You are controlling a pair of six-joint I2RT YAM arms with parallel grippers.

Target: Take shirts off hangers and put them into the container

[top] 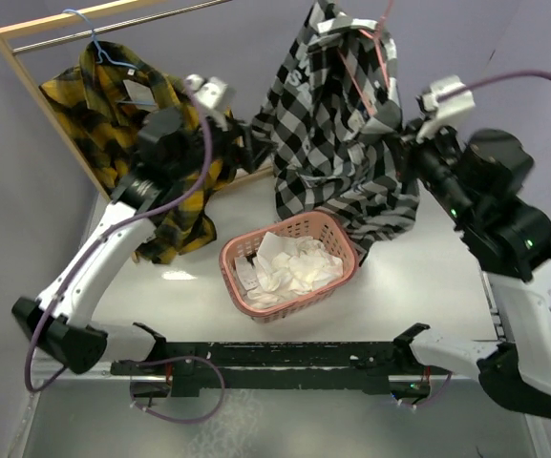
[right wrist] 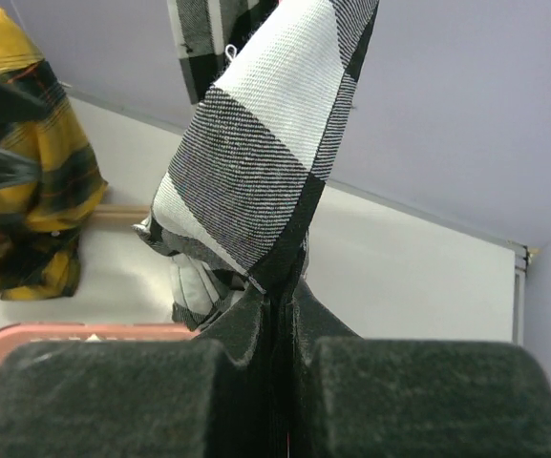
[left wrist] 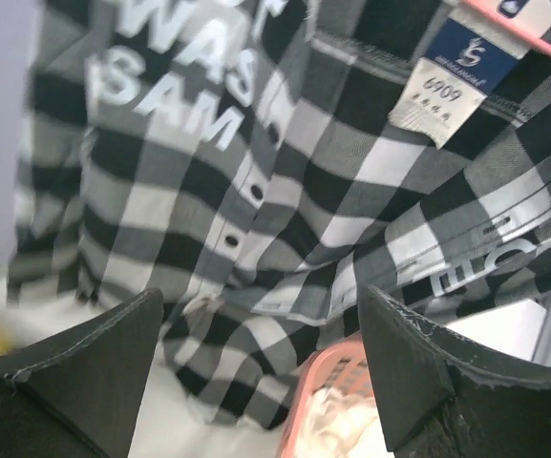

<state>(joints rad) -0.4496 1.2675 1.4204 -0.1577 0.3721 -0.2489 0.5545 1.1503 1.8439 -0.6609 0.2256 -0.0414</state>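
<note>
The black and white checked shirt (top: pixel 337 134) hangs on a pink hanger (top: pixel 366 67) above the table, its lower part draping beside the pink container (top: pixel 229 277). My right gripper (top: pixel 404 138) is shut on a fold of this shirt (right wrist: pixel 256 143), the cloth pinched at the jaw tips (right wrist: pixel 277 301). My left gripper (top: pixel 246 143) is open at the shirt's left edge, with nothing between its fingers (left wrist: pixel 261 353); the shirt (left wrist: pixel 285 191) and the hanger (left wrist: pixel 533 38) fill its view. The yellow and dark checked shirt (top: pixel 103 105) hangs on a light blue hanger (top: pixel 103 48).
A wooden rack (top: pixel 36 91) with a metal rod (top: pixel 141 19) stands at the back left and carries the yellow shirt. White cloth (top: pixel 294 267) lies in the container. The container's rim (left wrist: pixel 328 382) shows below the left fingers.
</note>
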